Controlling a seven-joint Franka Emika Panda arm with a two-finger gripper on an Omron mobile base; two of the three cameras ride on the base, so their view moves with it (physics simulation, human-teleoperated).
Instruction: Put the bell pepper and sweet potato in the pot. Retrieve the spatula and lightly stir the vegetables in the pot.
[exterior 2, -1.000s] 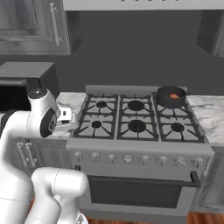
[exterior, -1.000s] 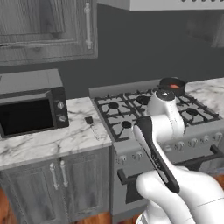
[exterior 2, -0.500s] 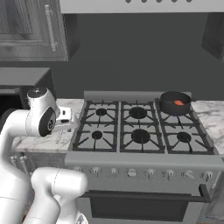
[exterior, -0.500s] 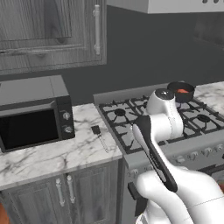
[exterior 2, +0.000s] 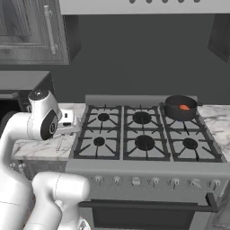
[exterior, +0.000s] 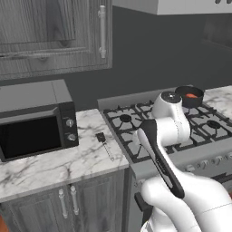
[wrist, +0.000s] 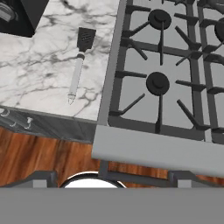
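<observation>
Spatula (wrist: 79, 64) flat on marble counter (wrist: 39, 78) beside stove, well apart from hand; hand wide open, empty.

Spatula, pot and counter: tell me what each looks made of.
Spatula: matte black squarish head, likely plastic or silicone; smooth pale grey handle, plastic or metal, hard to tell.
Pot: dark grey-black, dull sheen, probably coated metal or cast iron.
Counter: white with grey veining, polished marble look.
</observation>
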